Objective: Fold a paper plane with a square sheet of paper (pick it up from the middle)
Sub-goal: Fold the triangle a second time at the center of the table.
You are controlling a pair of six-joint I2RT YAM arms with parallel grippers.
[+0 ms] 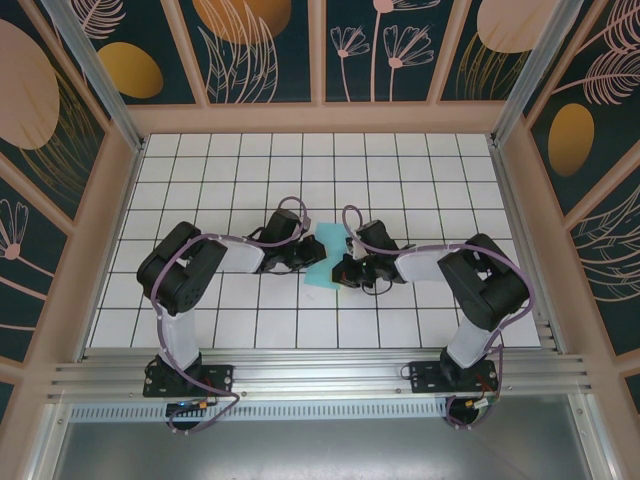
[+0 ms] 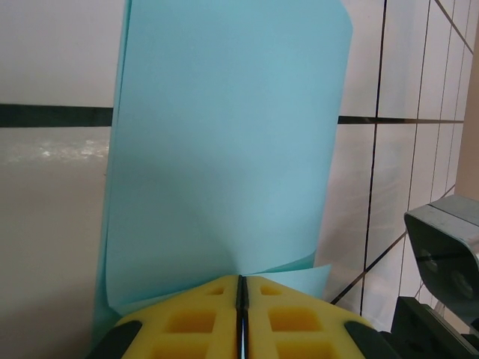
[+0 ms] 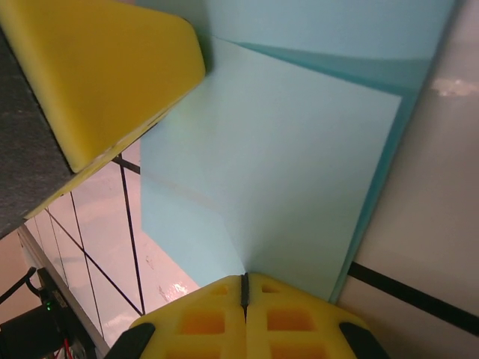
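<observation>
Currently: thin light teal-blue square sheet of paper (image 1: 322,270), partly folded, mid white grid-tiled bench (image 1: 400,170), clamped by left tool (image 2: 241,288) and right tool (image 3: 245,284). Risk: opposed pulling may tear it; slippage may skew the crease.

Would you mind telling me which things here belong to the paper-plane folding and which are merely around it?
Part of the job:
- square sheet of paper
- left gripper and right gripper, both pinching the sheet

Just surroundings:
- white tiled table
- patterned walls
</observation>
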